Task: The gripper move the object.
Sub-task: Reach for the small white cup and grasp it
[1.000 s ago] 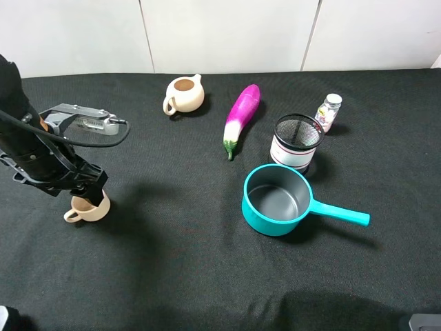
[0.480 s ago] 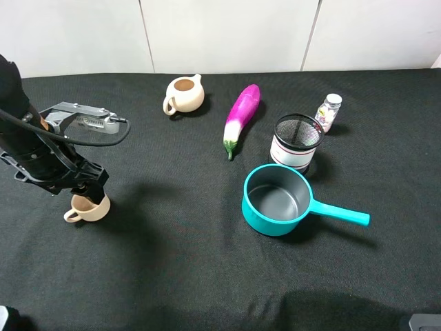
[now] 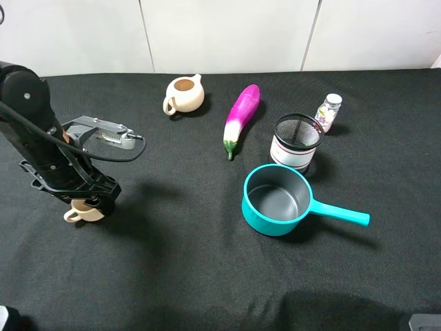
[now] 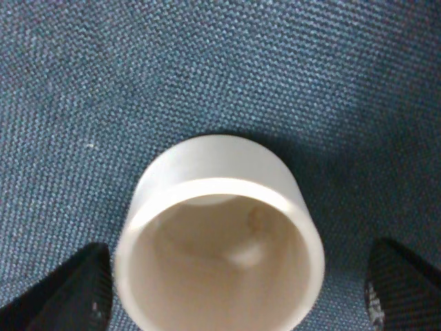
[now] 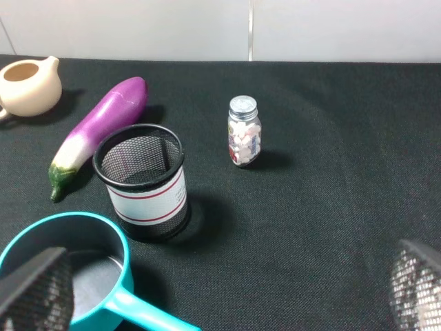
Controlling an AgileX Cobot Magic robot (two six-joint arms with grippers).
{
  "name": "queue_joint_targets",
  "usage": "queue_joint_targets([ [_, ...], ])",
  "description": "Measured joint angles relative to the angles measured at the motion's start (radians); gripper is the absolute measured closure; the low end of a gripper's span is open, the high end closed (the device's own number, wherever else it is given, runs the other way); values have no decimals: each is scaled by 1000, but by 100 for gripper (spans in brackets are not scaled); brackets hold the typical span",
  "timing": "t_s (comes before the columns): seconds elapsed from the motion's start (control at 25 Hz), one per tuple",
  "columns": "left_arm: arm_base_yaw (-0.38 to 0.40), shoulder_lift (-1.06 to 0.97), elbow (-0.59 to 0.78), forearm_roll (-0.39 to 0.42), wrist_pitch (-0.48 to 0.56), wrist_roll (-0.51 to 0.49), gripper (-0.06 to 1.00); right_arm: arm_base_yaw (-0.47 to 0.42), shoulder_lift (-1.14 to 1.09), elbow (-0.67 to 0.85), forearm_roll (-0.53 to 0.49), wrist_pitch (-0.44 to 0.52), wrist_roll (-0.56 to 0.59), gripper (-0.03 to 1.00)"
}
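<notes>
**A:** Status check. Where is the cup [image 3: 81,213] sitting?

**B:** It is standing upright on the black cloth [image 3: 179,276] at the left side of the table. It is well apart from the pitcher [image 3: 185,94] and the teal saucepan [image 3: 278,199]. Its loop handle is pointing toward the table's left edge.

**A:** What is the left gripper [image 4: 238,288] doing?

**B:** It is hovering directly over the cup and hiding most of it in the high view. In the wrist view the jaws are standing wide apart, one on each side of the cup. One jaw is sitting just beside the cup's wall and the other is lying well clear. It is holding nothing.

**A:** Is the nearer jaw touching the cup?

**B:** I cannot tell. No squeeze is showing.

**A:** And the right gripper [image 5: 226,289]?

**B:** It is idling at the right side with its jaws spread wide, carrying nothing. It is facing the mesh holder [image 5: 142,181] and the small bottle [image 5: 244,132].

**A:** How far along is the task?

**B:** I am judging the approach as about finished, since the jaws are bracketing the cup. Closing, lifting, carrying and setting down are all remaining. The cup is resting on the cloth, so the move itself is not yet begun. No destination is showing.
</notes>
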Motion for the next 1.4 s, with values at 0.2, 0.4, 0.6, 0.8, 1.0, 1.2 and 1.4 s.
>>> queue_joint_targets([
  [0.2, 0, 0, -4, 24, -2, -18, 21, 0, 0, 0, 0, 0, 0, 27],
  [0.4, 0, 7, -4, 30, -3, -20, 21, 0, 0, 0, 1, 0, 0, 27],
  [0.6, -3, 49, -4, 30, -7, -20, 21, 0, 0, 0, 1, 0, 0, 27],
  [0.8, -3, 49, -5, 30, -14, -20, 21, 0, 0, 0, 1, 0, 0, 27],
  [1.0, -3, 73, -5, 31, -14, -20, 23, 0, 0, 0, 1, 0, 0, 27],
  [1.2, -3, 81, -5, 32, -14, -20, 24, 0, 0, 0, 1, 0, 0, 27],
  [1.4, -3, 81, -5, 32, -14, -20, 26, 0, 0, 0, 1, 0, 0, 27],
])
